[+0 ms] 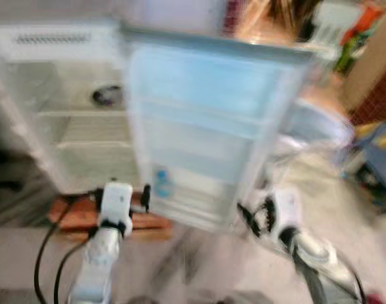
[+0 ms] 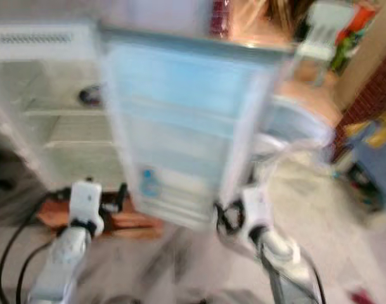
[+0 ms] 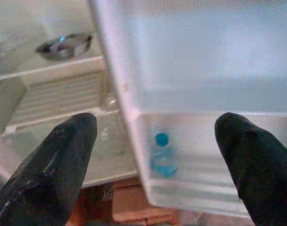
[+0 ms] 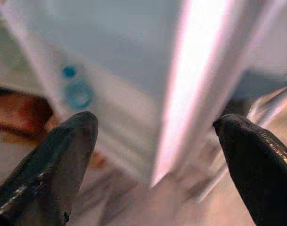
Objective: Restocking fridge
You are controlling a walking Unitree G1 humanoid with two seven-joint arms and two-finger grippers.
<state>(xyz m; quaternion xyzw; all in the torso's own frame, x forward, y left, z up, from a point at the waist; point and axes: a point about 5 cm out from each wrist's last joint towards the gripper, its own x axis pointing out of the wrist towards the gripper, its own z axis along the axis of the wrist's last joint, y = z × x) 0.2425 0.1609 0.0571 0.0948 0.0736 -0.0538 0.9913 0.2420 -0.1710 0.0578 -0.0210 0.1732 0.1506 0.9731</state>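
**Open fridge, blurred view, both claws empty**

Fridge (image 1: 66, 120) open, door (image 1: 205, 126) swung out toward the camera. Small blue-capped bottle (image 3: 163, 155) upright in the door's lowest shelf. Metal bowl (image 3: 64, 45) on an upper inside shelf. Left gripper (image 3: 155, 162) spread wide, holding nothing, aimed at the bottle and door shelf. Right gripper (image 4: 155, 155) likewise spread wide and empty, pointed at the door's outer edge.

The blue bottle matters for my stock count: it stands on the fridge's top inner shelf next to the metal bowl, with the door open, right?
Not quite. The blue bottle stands in the lowest rack of the open fridge door, not on an inner shelf. The metal bowl sits alone on the upper shelf inside the fridge. The left wrist view shows both, the bottle between the open left claw fingers.
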